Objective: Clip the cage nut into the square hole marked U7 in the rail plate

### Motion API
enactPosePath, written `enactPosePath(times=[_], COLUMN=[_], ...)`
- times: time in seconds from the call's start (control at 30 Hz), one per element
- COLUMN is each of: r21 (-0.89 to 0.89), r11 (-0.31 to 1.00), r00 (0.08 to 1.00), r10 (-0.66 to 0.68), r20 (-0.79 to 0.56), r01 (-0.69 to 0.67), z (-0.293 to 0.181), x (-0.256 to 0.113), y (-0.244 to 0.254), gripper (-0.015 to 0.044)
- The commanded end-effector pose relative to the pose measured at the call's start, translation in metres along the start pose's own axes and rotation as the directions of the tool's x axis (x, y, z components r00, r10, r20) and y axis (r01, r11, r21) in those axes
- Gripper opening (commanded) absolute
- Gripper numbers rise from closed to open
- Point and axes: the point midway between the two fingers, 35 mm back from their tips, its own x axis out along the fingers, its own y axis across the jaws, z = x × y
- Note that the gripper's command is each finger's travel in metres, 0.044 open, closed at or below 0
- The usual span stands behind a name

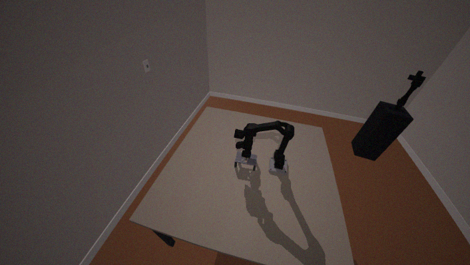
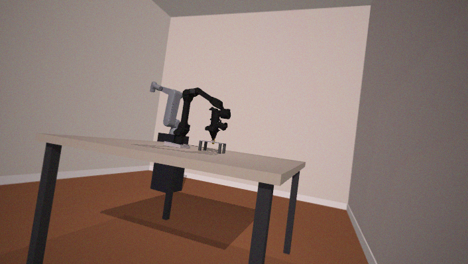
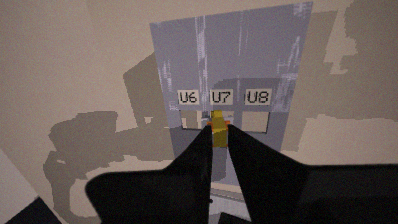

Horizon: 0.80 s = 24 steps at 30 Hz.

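Yellow cage nut point(image 2: 213, 142) point(image 3: 219, 136) pinched in gripper point(image 1: 246, 156) point(image 2: 213, 138) point(image 3: 218, 130) at U7 hole; keep wings squeezed, centre, lower straight, release gently.

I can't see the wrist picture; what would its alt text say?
Black pincer gripping a small yellow cage nut over the U7 hole position of a grey rail plate. Square holes marked U6 and U8 show on either side.
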Motion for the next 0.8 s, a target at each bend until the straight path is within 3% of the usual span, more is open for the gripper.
enactPosePath(times=[0.0, 0.77], r21=[-0.005, -0.006], r11=[1.000, 0.999], r00=[1.000, 0.999], r10=[0.008, 0.049], r20=[0.003, 0.002], r01=[-0.008, -0.049], z=[0.0005, 0.0005], x=[0.0001, 0.0010], y=[0.0004, -0.0021], gripper=[0.0033, 0.0033])
